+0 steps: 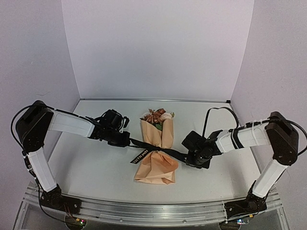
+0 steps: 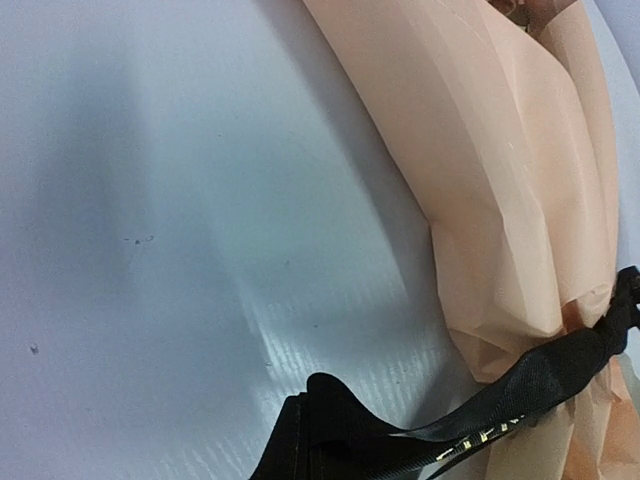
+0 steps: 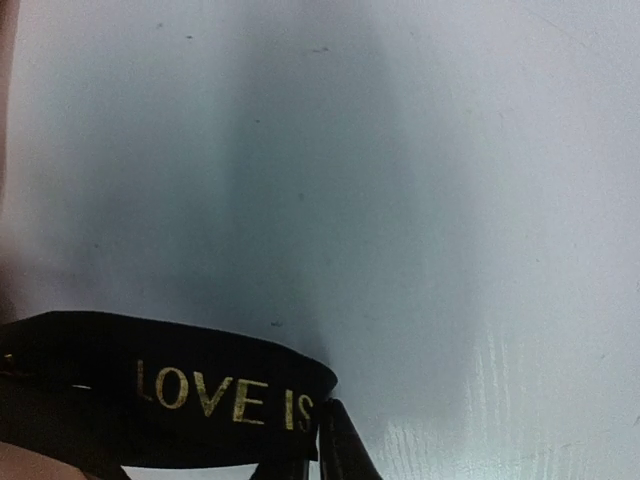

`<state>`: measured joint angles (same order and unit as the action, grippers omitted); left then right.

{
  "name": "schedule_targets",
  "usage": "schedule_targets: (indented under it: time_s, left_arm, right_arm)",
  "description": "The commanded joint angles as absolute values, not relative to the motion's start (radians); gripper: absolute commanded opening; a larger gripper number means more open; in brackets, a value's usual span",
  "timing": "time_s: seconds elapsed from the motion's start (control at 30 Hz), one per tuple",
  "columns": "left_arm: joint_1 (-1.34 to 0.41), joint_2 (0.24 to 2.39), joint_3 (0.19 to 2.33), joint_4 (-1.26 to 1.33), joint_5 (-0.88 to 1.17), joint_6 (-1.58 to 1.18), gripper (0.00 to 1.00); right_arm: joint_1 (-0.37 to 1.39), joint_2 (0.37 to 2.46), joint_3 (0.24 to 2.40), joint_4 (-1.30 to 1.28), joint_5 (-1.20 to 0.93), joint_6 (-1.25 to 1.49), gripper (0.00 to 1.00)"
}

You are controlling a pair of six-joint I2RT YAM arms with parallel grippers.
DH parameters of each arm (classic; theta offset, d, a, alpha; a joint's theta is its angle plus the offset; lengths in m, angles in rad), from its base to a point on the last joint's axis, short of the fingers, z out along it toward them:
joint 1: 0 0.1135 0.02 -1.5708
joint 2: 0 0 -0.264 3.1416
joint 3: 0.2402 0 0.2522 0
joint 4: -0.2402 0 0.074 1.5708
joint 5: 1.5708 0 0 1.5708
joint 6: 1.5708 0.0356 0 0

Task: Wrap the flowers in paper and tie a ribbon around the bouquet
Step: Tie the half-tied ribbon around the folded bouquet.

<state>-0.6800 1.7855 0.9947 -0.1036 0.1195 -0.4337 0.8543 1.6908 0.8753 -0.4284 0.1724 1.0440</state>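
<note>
The left fingers and right fingers pinch shut on opposite tails of the black satin ribbon, probably limp and slippery, cinching the crushable tan-peach paper bouquet

Two arms, seen from above. My left arm rises from its base to a high elbow at the far left, with the forearm sloping inward and down. My left gripper is clamped tight on one end of the ribbon. My right arm mirrors this pose, and my right gripper is closed on the ribbon's other side.
</note>
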Motion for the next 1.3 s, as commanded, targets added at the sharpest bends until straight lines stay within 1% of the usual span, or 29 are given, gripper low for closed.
schedule_targets:
  time_s: [0.0,0.13,0.27,0.67,1.27]
  left_arm:
    - [-0.679,1.751,1.027,-0.147,0.017,-0.353,0.0]
    - [-0.684,1.731,1.024,-0.179,-0.082,-0.298,0.0]
    - [-0.684,1.703,1.005,-0.19,-0.136,-0.266,0.0]
    - [-0.692,1.683,0.944,-0.244,-0.31,-0.247,0.0]
    - [-0.69,1.66,0.916,-0.254,-0.395,-0.304,0.0]
  right_arm:
    - [0.858,1.702,0.938,-0.491,0.253,1.016,0.0]
    - [0.854,1.683,0.969,-0.584,0.337,0.971,0.0]
    - [0.853,1.683,1.005,-0.66,0.397,0.939,0.0]
    - [0.851,1.707,1.013,-0.767,0.469,0.929,0.0]
    - [0.791,1.659,0.945,-0.799,0.478,0.942,0.0]
